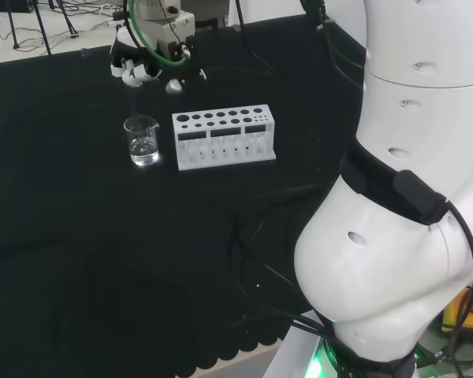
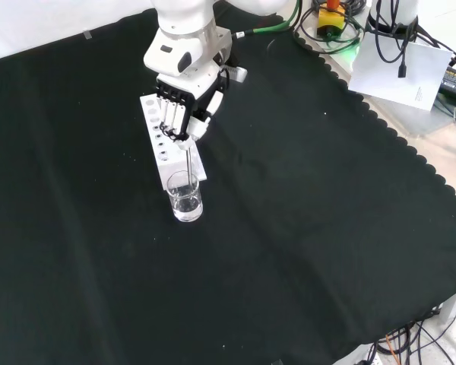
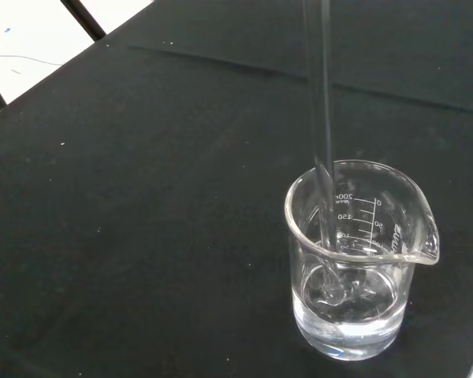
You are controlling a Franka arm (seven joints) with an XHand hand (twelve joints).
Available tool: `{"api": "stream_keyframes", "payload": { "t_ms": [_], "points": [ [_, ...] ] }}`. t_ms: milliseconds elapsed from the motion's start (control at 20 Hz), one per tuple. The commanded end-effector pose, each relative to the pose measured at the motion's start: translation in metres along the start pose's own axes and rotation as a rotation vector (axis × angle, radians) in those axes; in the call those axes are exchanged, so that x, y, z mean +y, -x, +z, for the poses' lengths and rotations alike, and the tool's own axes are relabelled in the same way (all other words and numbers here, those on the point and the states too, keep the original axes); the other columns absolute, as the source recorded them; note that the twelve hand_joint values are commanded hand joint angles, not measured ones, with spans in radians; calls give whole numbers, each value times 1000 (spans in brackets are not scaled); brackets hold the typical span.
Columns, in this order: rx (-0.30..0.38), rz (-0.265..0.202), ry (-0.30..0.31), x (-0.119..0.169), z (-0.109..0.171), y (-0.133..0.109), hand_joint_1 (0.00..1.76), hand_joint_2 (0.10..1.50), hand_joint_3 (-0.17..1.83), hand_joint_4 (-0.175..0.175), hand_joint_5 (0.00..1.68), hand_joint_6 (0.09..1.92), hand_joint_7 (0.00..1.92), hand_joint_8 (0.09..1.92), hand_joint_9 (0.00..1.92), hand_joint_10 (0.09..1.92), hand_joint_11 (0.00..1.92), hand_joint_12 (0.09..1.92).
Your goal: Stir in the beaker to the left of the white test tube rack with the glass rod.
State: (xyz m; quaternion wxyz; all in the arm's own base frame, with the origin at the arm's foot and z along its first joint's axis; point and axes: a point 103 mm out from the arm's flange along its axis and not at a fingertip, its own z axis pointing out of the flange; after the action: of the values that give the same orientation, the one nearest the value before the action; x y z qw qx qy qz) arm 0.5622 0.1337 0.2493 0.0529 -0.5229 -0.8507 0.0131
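The hand (image 2: 184,106) hangs over the black cloth (image 2: 304,228) with its fingers (image 2: 171,115) curled down around the top of a thin glass rod (image 2: 189,161), pinching it so that it hangs nearly upright. From the front, the rod runs down from the fingertips into the beaker (image 2: 185,196), which stands on the cloth just in front of the near end of the white rack (image 2: 156,133). In the head view the beaker (image 1: 142,141) sits just to the left of the rack (image 1: 224,138), close beside it, and the hand (image 1: 147,66) is above and a little behind them.

Up close in the wrist view, the rod (image 3: 323,118) comes down inside the rim of the beaker (image 3: 355,260), on the side away from the pouring lip, and its lower end dips into the clear liquid (image 3: 347,303) that fills the bottom part of the glass. The rod's tip looks to be near the bottom, though I cannot tell whether it touches.
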Motion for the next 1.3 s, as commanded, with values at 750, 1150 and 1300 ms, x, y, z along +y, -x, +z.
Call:
{"api": "stream_keyframes", "payload": {
  "t_ms": [750,1150,1300],
  "points": [
    [-27,48,-5,-6,-3,27,1384,1134,0,-175,873,765,841,1261,1022,1280,1572,655],
    [-24,-4,-8,-7,-1,-12,1384,1134,0,-175,873,766,841,1261,1022,1281,1572,657],
    [-19,-29,-23,0,5,-24,1384,1134,0,-175,873,766,842,1261,1022,1281,1572,657]
  ]
}}
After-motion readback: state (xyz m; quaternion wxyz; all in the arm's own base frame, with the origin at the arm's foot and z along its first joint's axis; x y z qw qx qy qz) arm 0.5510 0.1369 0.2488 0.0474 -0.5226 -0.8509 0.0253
